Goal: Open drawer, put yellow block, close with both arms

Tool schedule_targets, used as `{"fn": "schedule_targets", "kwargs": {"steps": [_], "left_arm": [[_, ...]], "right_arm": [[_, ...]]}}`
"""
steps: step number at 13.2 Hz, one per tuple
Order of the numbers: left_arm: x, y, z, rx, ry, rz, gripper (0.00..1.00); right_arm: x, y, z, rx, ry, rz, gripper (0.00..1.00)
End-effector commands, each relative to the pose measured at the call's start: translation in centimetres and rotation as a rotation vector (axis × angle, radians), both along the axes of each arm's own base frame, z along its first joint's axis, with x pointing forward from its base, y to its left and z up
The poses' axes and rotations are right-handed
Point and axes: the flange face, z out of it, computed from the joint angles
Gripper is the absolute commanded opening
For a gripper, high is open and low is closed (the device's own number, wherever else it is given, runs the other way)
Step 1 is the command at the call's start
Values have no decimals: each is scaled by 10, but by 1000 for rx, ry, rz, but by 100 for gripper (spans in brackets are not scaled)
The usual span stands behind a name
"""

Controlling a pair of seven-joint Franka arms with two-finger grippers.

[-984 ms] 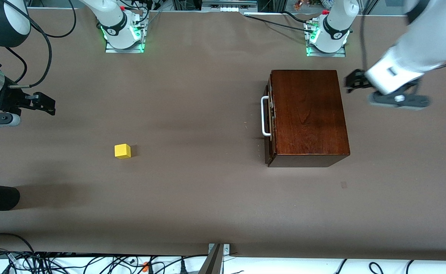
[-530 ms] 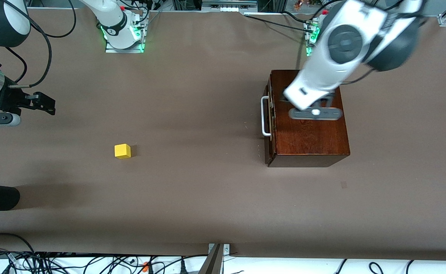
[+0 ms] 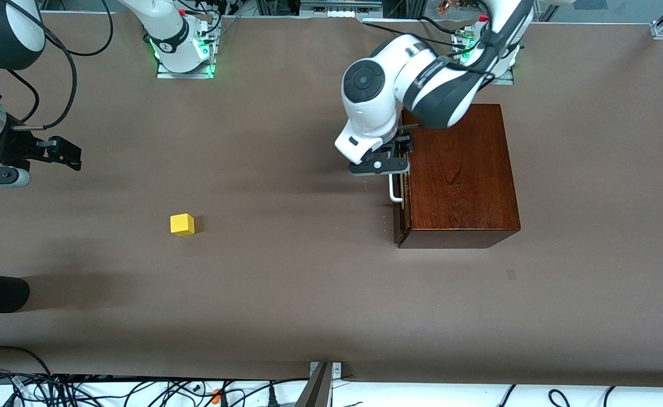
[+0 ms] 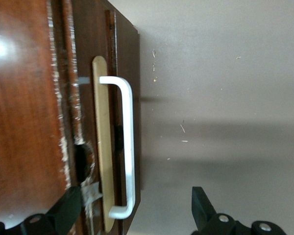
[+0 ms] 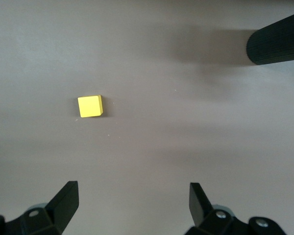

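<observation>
Front view shows my left gripper [image 3: 392,160], fingers spread, swung in over the closed drawer [image 3: 401,169]'s handle [image 3: 394,186] ready to pull; right gripper [image 3: 54,155] waits open, yellow block [image 3: 182,224] mid-tabletop.

White handle [image 4: 130,147] on dark drawer [image 4: 122,73] front, between the left hand's [image 4: 137,215] spread fingers [image 4: 203,210].
</observation>
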Motion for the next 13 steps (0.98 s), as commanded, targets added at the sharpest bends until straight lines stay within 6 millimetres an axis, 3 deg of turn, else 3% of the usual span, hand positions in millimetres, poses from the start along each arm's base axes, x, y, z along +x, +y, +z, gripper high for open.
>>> {"fn": "schedule_targets", "kwargs": {"steps": [1, 7, 10, 13], "left_arm": [[0, 5, -16, 0, -44, -11, 100], [-9, 2, -55, 26, -78, -39, 100], [-16, -3, -65, 46, -78, -61, 100], [-16, -6, -77, 46, -72, -61, 100]], "right_arm": [[-8, -1, 9, -29, 42, 1, 100], [-18, 10, 15, -62, 77, 26, 100], [-13, 31, 3, -102, 86, 67, 100], [-12, 38, -2, -106, 101, 80, 100]]}}
